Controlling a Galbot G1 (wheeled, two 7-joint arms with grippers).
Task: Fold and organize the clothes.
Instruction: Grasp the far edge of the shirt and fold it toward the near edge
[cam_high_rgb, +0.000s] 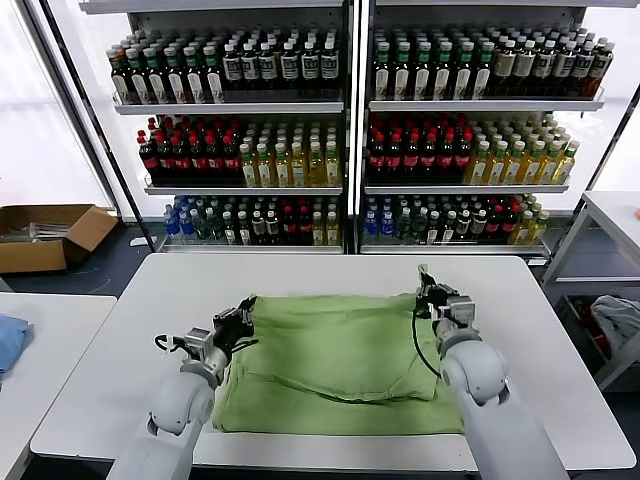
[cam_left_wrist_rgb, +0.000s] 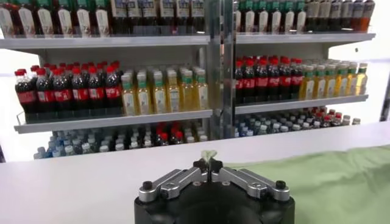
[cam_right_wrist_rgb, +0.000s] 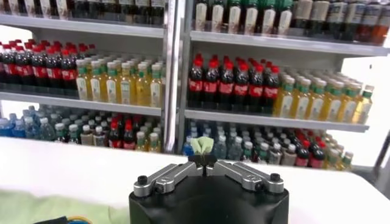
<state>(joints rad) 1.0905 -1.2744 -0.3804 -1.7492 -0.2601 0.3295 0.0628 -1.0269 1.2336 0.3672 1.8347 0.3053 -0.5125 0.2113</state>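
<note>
So the light green shirt (cam_high_rgb: 335, 360) has its far edge held up off the white worktop (cam_high_rgb: 120, 340), long axis side to side – left tool (cam_high_rgb: 240, 318) pinches its far left corner, right tool (cam_high_rgb: 432, 292) its far right (both clenched on fabric), cloth stretching toward the robot.

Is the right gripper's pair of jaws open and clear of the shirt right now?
No. The right gripper has its jaws closed, with a pinch of the light green shirt sticking out between them.

Shirt (cam_high_rgb: 340, 360) collar, buttons, print hidden; bottle labels (cam_high_rgb: 250, 68) unreadable.
</note>
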